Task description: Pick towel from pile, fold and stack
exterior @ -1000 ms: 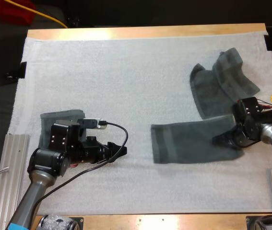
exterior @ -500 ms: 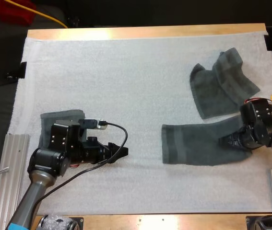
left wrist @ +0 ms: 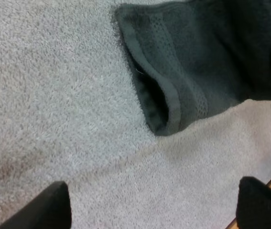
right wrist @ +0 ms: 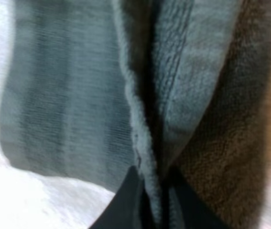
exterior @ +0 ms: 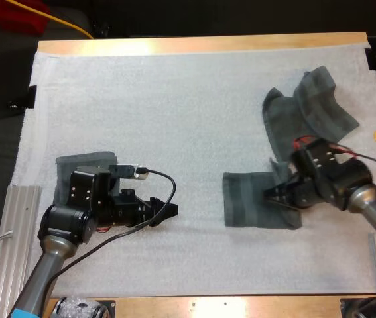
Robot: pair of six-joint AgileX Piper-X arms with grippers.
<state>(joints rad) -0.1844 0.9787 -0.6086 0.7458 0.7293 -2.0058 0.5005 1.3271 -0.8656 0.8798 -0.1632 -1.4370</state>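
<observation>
A dark grey-green towel [exterior: 247, 207] lies at the mat's right middle, its right part doubled back over itself. My right gripper [exterior: 275, 197] is shut on that towel's edge [right wrist: 147, 157], held over the flat layer [right wrist: 63, 95]; its fingertips [right wrist: 125, 202] pinch the hem from both sides. A crumpled towel [exterior: 310, 109] lies behind it at the far right. My left gripper [exterior: 166, 211] hovers high over bare mat at the lower left, its fingers [left wrist: 49, 205] wide apart and holding nothing. A towel's end with two parted layers lies ahead of it.
A folded towel [exterior: 75, 164] lies on the mat partly under my left arm. Metal rails [exterior: 12, 232] flank the mat at the near left and near right. The white mat [exterior: 174, 106] spreads wide between the two arms.
My right gripper first dragged the towel to the right, then swung left with its right edge, laying that half over the rest. The left arm has not moved.
</observation>
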